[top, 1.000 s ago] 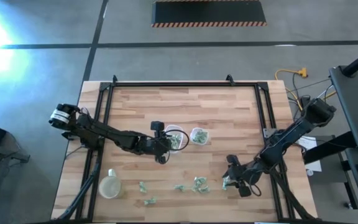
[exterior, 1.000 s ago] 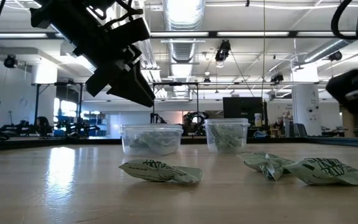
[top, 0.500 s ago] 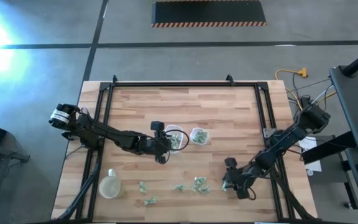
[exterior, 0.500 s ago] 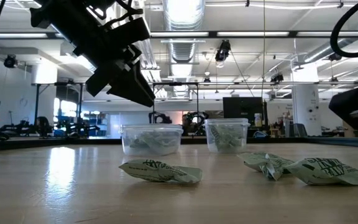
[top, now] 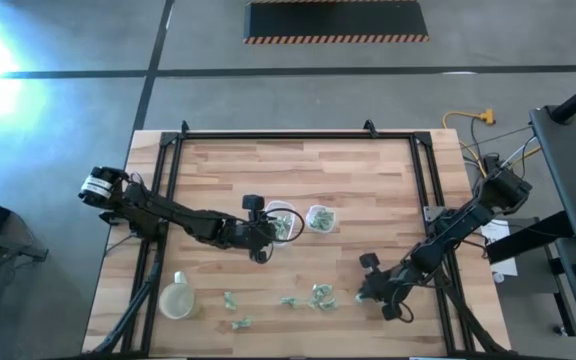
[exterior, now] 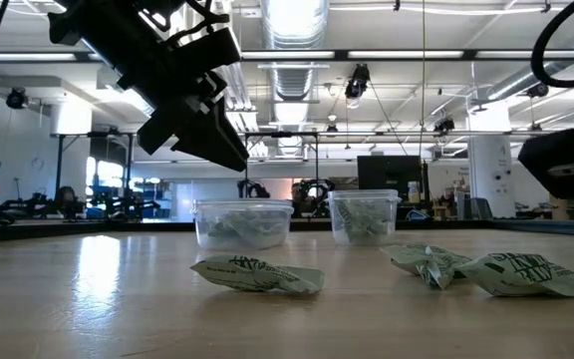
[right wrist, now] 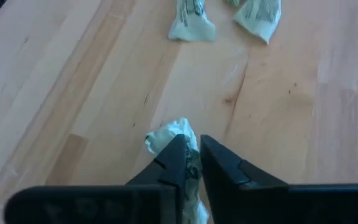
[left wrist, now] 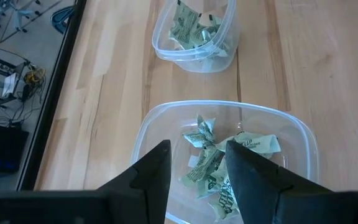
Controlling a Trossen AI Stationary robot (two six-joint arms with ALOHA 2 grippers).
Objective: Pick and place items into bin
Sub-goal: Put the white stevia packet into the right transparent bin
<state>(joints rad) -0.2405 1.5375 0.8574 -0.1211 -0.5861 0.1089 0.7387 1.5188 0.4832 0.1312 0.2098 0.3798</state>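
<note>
Several pale-green crinkly wrapped items [top: 320, 297] lie loose on the wooden table near its front edge. Two clear bins stand mid-table, the larger one [top: 284, 222] and a smaller one [top: 318, 217], each with wrapped pieces inside. My left gripper [left wrist: 197, 158] hovers open over the larger bin [left wrist: 291, 134], touching nothing. My right gripper [right wrist: 193, 142] is down at the table at the front right [top: 363, 290], shut on one wrapped item [right wrist: 166, 138]. My right gripper pinches one pale-green wrapped item between its two fingers, at the crumpled end [right wrist: 180, 129] that sticks out past the fingertips. The fingers slant down from the table's right side. The item lies on the table top, and the rest of it [right wrist: 196, 202] shows under the fingers.
A round clear lid or cup [top: 176, 298] sits at the front left. Two more wrapped items [right wrist: 191, 25] lie just beyond my right gripper. A black frame [top: 168, 200] runs along the table's left, far and right edges. Bare wood lies at the far half.
My right gripper has sunk a little toward the table and edged toward the loose pieces at the front. Its fingers have come together on the wrapped piece there. The piece stays on the table.
</note>
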